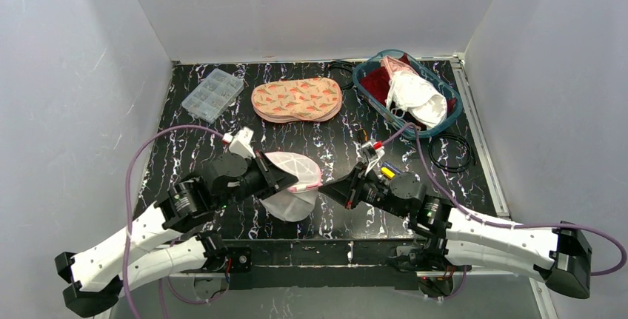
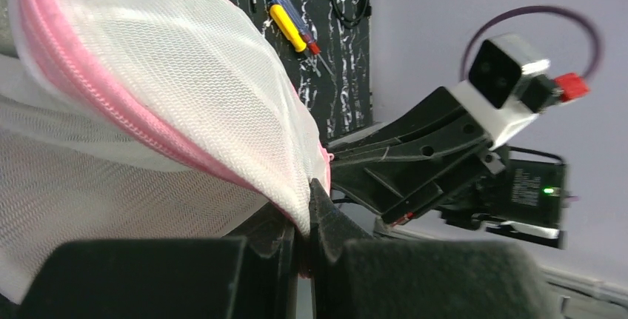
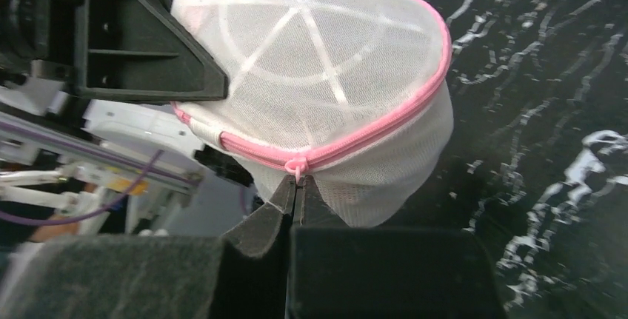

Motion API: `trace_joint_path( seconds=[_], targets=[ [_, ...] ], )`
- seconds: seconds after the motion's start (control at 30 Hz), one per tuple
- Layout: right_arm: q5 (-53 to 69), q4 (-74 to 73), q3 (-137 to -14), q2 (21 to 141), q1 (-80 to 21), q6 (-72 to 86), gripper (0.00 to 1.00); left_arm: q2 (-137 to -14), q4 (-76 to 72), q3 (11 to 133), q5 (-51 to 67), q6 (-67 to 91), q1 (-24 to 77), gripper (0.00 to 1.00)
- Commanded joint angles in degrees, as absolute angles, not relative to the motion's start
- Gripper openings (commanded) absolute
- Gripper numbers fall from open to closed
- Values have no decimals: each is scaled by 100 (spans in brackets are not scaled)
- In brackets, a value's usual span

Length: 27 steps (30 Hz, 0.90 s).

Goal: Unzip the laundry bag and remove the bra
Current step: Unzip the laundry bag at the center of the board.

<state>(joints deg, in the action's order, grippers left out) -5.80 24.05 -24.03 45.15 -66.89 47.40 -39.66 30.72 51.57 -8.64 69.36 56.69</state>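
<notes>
**A:** Jaw state?

**B:** Left jaws are pressed together on the mesh edge of the laundry bag (image 2: 185,75), right by the pink zip seam (image 3: 370,135). Right jaws are pinching the zipper pull (image 3: 296,165).

**A:** Where's the bag?

**B:** Strung between the two sets of jaws, with the left arm (image 1: 148,230) on one side and the right arm (image 1: 481,230) on the other. The domed white mesh top is up. The zip is closed along all the seam I can see. Can't tell if the bottom touches the worktop (image 1: 333,138).

**A:** Bra?

**B:** Can't make it out through the mesh. I only see white ribs.

**A:** Anything past the jaws?

**B:** Yellow-handled screwdriver (image 2: 290,29) lying just beyond the right jaws. Black cable loop (image 1: 432,153) further out on that side. Peach patterned fabric piece (image 1: 296,99) well beyond the bag. Clear compartment box (image 1: 212,94) far off past the left jaws. Teal basket (image 1: 358,80) far off past the right jaws, holding white and red cloth.
</notes>
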Motion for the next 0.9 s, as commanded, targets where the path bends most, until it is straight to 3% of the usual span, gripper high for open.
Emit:
trace_joint_path(
  seconds=[0.0,0.17,0.27,0.33,0.47,0.57,0.7,0.87],
  targets=[
    [-927,457,-3070,4433,-6703,3656,1,-4206,2075,4770,-750,6208,5638,0],
    [-1343,-611,-3183,4159,-6706,3168,1,-5010,843,4368,-592,5112,5575,6],
    [-1531,-912,-3034,3908,-6703,3116,1,-5582,-59,4220,356,4813,5182,13],
    [-1562,-1009,-2927,3828,-6705,3130,1,-6077,-483,4378,1328,4768,4740,22],
    [-1598,-799,-2660,3856,-6706,3269,1,-6999,-490,4821,1838,4559,4333,38],
    [-1582,-309,-2462,3998,-6711,3460,1,-7420,-441,4855,1972,4585,4231,60],
    [-1477,596,-2165,4291,-6719,3880,1,-6965,-324,4241,1691,4994,4228,76],
    [-1433,1375,-1953,4648,-6787,4196,1,-5474,898,3549,890,5553,4253,78]
  ],
)
